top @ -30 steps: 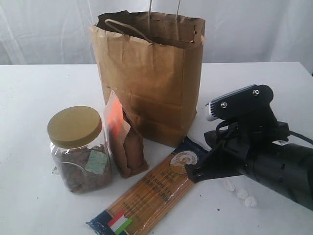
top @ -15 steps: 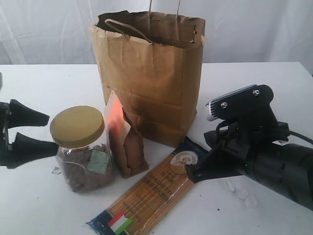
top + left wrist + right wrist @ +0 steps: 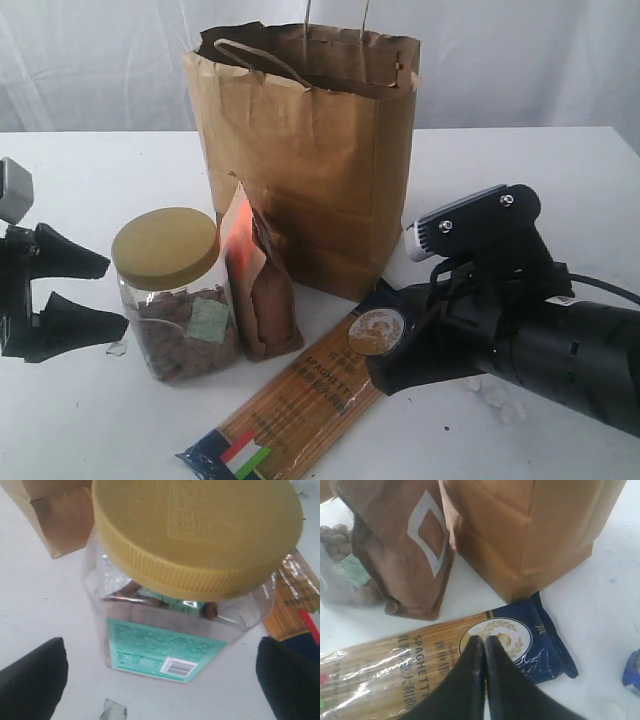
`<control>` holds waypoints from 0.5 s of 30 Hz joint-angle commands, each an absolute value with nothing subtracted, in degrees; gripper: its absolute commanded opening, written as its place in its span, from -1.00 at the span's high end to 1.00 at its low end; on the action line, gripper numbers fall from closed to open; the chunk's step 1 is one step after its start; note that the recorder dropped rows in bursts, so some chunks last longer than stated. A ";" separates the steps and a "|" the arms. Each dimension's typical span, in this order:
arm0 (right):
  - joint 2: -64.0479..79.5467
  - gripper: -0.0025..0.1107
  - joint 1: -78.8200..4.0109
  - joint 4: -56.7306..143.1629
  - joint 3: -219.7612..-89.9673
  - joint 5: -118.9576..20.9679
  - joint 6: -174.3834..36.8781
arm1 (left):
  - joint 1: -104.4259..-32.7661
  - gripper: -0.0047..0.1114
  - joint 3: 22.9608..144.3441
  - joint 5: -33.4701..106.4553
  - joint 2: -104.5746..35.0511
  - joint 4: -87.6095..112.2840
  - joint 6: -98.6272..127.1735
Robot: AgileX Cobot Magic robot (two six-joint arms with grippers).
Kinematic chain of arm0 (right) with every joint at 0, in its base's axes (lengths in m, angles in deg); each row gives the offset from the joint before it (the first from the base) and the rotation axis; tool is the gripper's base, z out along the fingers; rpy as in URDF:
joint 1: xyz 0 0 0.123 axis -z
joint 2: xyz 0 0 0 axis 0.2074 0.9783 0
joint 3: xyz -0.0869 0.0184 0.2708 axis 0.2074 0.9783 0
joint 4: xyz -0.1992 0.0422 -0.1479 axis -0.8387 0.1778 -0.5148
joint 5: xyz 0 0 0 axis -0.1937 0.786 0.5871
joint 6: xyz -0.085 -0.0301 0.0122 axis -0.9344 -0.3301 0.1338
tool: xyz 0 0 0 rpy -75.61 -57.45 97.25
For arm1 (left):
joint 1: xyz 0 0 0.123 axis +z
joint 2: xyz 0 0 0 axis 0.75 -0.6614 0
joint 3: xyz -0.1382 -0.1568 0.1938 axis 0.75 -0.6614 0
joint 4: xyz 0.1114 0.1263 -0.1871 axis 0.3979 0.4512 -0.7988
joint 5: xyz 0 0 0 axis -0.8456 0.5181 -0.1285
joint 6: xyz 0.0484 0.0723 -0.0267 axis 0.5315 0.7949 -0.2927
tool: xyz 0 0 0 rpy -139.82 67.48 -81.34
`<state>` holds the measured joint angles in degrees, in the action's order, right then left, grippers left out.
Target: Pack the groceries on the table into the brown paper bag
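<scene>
Standing at upper centre of the exterior view, brown paper bag (image 3: 300,160) upright on table (image 3: 80,180), mouth open, inside too dark to read. Gold-lidded jar (image 3: 175,295) lower left, holds brown pieces, lid on. Brown pouch (image 3: 262,290) leans between jar and bag, touching the jar. Spaghetti pack (image 3: 310,400) lies flat, bottom centre. Left gripper (image 3: 115,293) at left edge, jaws wide, just beside the jar, no contact seen. Right gripper (image 3: 372,372) pinched closed, empty, tip over the pack's blue end. Against half a second back: left gripper further in, jar slightly further right, right gripper further left along the pack. Small white lumps (image 3: 495,395) partly hidden by the right arm.

Left wrist view: jar fills the frame; black fingers (image 3: 30,680) at both lower corners, apart from it.

Right wrist view: fingers (image 3: 465,680) meet at bottom centre above the pack's round emblem; bag corner upper right, pouch upper left.
</scene>
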<state>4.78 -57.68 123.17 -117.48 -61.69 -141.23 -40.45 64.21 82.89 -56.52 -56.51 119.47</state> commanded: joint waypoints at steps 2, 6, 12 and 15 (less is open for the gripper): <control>4.38 0.96 -57.73 123.12 -117.23 -61.43 -141.72 | -40.72 -0.88 65.88 87.66 -61.34 -58.23 128.51; 4.38 0.96 -57.73 123.12 -117.23 -61.43 -141.72 | -40.72 -0.88 67.44 88.33 -63.25 -58.92 128.51; 4.38 0.96 -57.73 123.12 -117.23 -61.43 -141.72 | -42.29 -0.88 69.45 90.12 -66.67 -59.52 128.51; 4.38 0.96 -57.73 123.12 -117.23 -61.43 -141.72 | -44.00 -0.88 69.84 89.89 -68.29 -59.52 128.51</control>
<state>4.78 -57.68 123.17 -117.48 -61.69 -141.23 -42.61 69.42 88.79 -67.11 -58.12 119.47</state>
